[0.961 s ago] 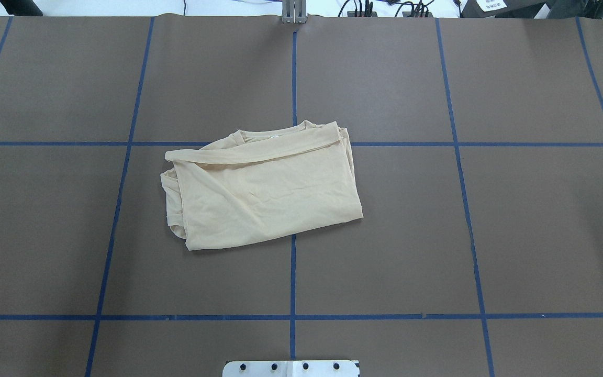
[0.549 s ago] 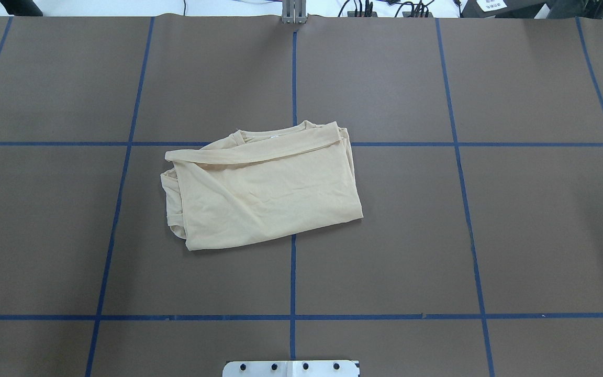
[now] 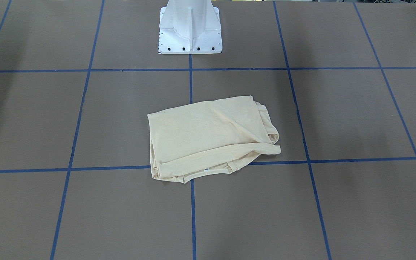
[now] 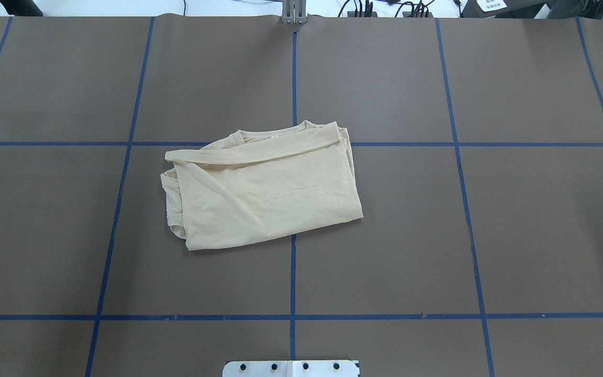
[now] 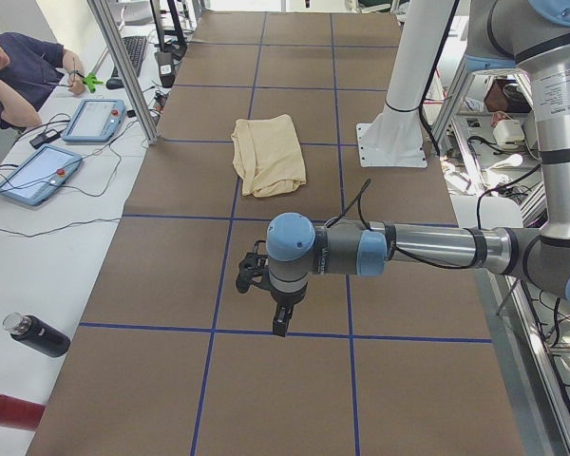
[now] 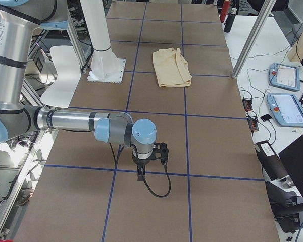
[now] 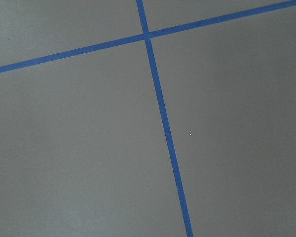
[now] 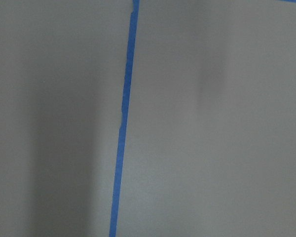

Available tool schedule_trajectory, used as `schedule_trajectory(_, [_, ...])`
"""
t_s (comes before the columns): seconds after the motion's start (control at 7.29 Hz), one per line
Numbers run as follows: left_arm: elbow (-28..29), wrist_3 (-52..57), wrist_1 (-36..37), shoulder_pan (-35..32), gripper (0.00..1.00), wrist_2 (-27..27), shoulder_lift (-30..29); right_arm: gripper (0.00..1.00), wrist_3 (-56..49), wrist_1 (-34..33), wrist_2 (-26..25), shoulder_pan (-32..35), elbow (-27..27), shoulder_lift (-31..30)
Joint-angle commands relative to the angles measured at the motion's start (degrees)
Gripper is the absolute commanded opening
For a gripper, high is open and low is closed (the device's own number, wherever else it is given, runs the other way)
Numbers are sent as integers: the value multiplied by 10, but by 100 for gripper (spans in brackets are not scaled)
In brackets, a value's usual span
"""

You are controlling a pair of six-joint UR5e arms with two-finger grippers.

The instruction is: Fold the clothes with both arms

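**Folded shirt unmoved, both arms well away**

The shirt [image 4: 265, 191] lies folded near the middle of the table [image 4: 411, 251], exactly as a moment ago. The left gripper [image 5: 279, 326] and right gripper [image 6: 140, 174] hang well apart from it, at opposite table ends. Whether either is spread or pressed together cannot be told.

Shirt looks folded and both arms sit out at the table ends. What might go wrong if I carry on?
1. The T-shirt lies skewed, with loose layers bunched at one edge and a strip draped across the collar end; another pinch may catch only the top layer and undo the fold.
2. A black cable loop hangs beside the right end effector; on a low sweep it might drag on the table.
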Motion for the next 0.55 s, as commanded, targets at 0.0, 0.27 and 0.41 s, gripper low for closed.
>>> schedule_trajectory(0.0, [-2,1,0,0,100,0,-1,100,0,0,0,0,0,0])
schedule_trajectory(0.27, [-5,0,0,0,100,0,0,100,0,0,0,0,0,0])
schedule_trajectory(0.41, [-5,0,1,0,100,0,1,100,0,0,0,0,0,0])
